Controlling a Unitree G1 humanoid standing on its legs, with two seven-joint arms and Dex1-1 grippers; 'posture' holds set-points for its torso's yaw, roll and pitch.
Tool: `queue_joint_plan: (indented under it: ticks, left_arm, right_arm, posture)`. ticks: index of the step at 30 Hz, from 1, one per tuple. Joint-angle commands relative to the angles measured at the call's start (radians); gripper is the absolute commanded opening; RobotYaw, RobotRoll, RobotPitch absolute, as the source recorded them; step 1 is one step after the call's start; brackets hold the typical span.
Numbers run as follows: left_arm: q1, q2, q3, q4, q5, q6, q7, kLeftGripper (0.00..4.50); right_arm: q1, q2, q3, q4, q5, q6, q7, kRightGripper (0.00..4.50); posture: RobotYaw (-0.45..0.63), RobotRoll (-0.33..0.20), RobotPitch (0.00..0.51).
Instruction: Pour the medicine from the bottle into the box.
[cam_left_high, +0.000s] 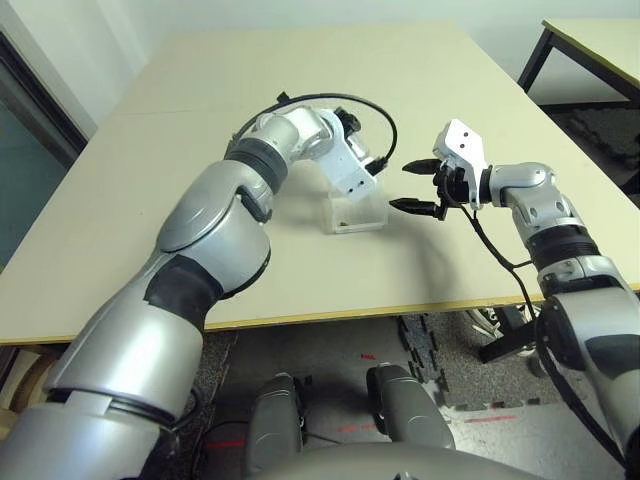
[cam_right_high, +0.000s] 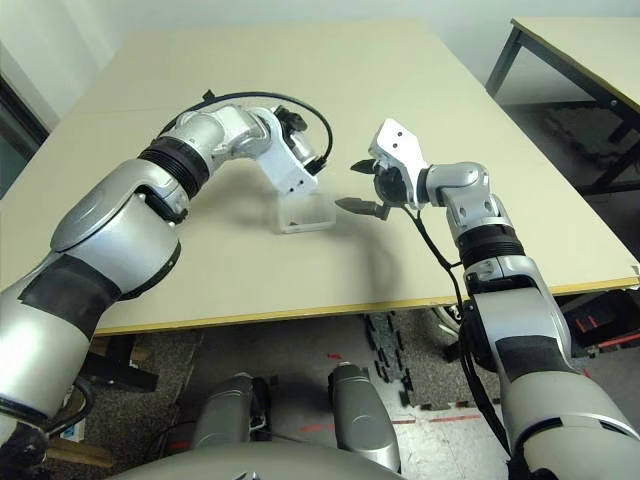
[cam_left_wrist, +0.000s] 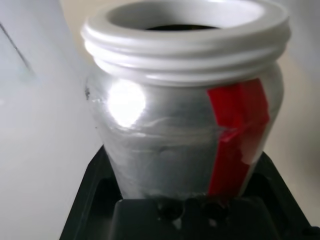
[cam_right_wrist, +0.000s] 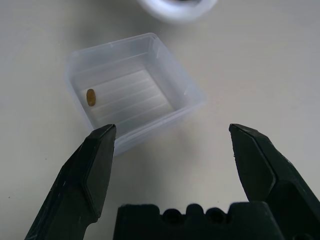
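Observation:
My left gripper (cam_left_high: 352, 185) is shut on the bottle (cam_left_wrist: 170, 135), a silver-grey jar with a strip of red tape and a white threaded mouth that stands uncapped. It hangs just above the box (cam_left_high: 358, 214), a shallow clear plastic square on the table. One small brown pellet of medicine (cam_right_wrist: 90, 97) lies on the box's floor near a wall. The bottle's white mouth (cam_right_wrist: 175, 7) shows just past the box's (cam_right_wrist: 167, 117) far side. To the right of the box, a short way off it, my right gripper (cam_left_high: 402, 188) is open and holds nothing.
The beige table (cam_left_high: 200, 150) stretches far behind and to the left of the box. Its front edge (cam_left_high: 400, 312) runs close below both arms. A second table (cam_left_high: 600, 50) stands at the back right, with black floor mats (cam_left_high: 440, 360) below.

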Motion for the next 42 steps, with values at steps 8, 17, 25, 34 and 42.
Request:
queue_joint_plan:
  ticks: [8,17,25,34,42]
  left_arm:
    - [0.152,0.035,0.420,-0.066,-0.448,0.291,-0.282,2.83]
    - [0.325,0.075,0.650,-0.258,-0.677,0.443,-0.182,2.83]
    - [0.496,0.112,0.724,-0.389,-0.728,0.410,0.008,2.83]
    - [0.591,0.113,0.738,-0.349,-0.740,0.301,0.097,2.83]
    - [0.549,0.101,0.757,-0.200,-0.757,0.217,0.123,2.83]
  right_arm:
    - [-0.027,-0.010,-0.064,0.065,0.061,0.009,0.023,4.50]
    - [-0.044,-0.007,-0.066,0.095,0.064,-0.013,0.045,4.50]
    - [-0.047,-0.003,-0.055,0.115,0.054,-0.034,0.047,4.50]
    - [-0.067,-0.003,-0.053,0.148,0.047,-0.051,0.042,4.50]
    - [-0.064,-0.008,-0.057,0.145,0.048,-0.047,0.038,4.50]
  posture:
    - [-0.18,0.000,0.028]
    - [-0.16,0.000,0.023]
    - [-0.15,0.000,0.024]
    - [-0.15,0.000,0.032]
    - [-0.16,0.000,0.036]
